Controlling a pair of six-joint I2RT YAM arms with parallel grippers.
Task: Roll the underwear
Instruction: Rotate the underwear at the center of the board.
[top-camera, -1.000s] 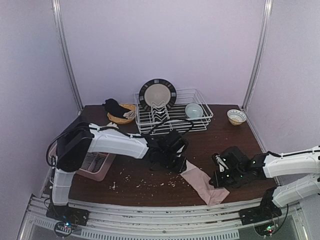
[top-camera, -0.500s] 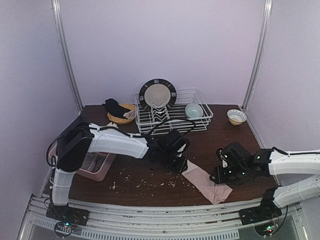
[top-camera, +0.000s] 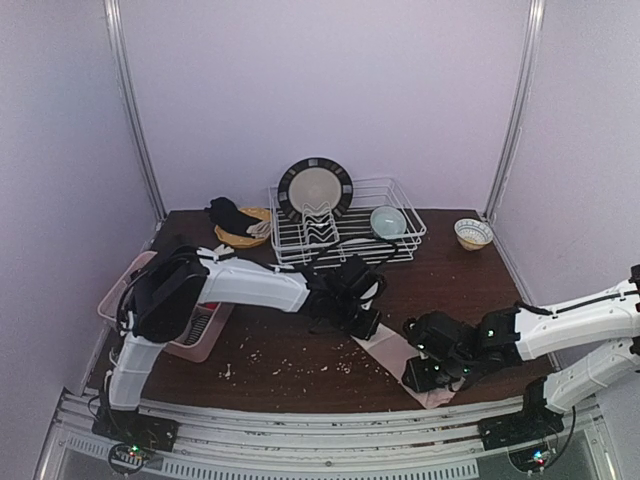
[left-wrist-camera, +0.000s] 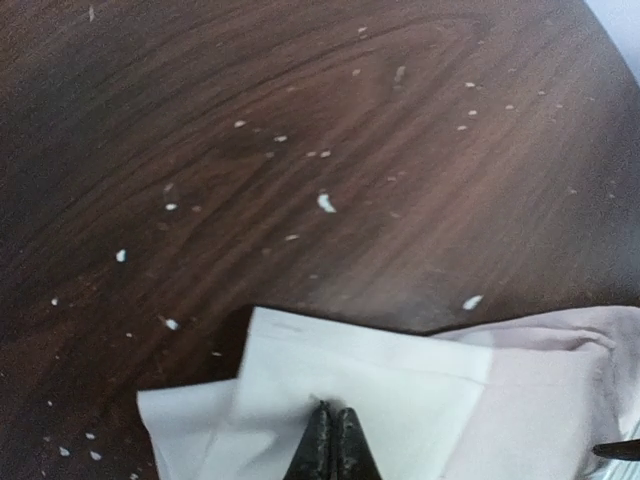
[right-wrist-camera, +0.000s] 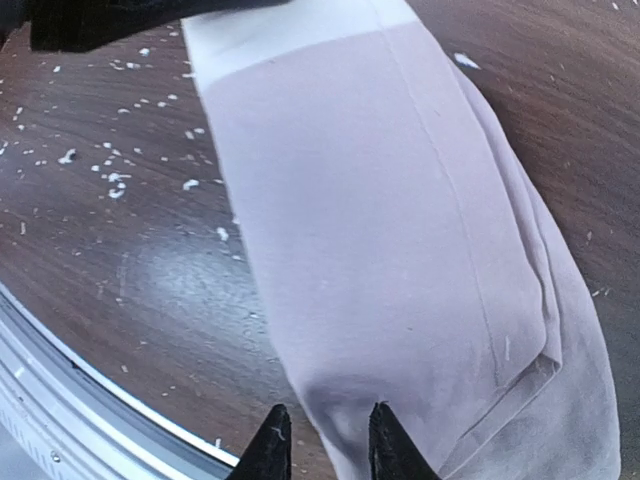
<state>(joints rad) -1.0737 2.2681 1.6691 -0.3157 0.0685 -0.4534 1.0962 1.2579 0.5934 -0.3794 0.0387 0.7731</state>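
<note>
Pink underwear (top-camera: 392, 352) lies as a flat strip on the tabletop (top-camera: 270, 345), near its front edge. Your left fingers (left-wrist-camera: 318, 450) are pinched shut on the white band (left-wrist-camera: 360, 370). Your right fingers (right-wrist-camera: 272, 450) stand a little apart over the near end and grip nothing. If the band slips, the roll may loosen. Free room is on the left.

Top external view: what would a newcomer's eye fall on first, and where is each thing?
The pink underwear lies flat at the front right of the dark table, between both arms. The left gripper has its jaws shut on the white waistband, while the right gripper straddles the opposite end with jaws apart. White crumbs litter the wood to its left; a dish rack with a plate stands at the back.
</note>
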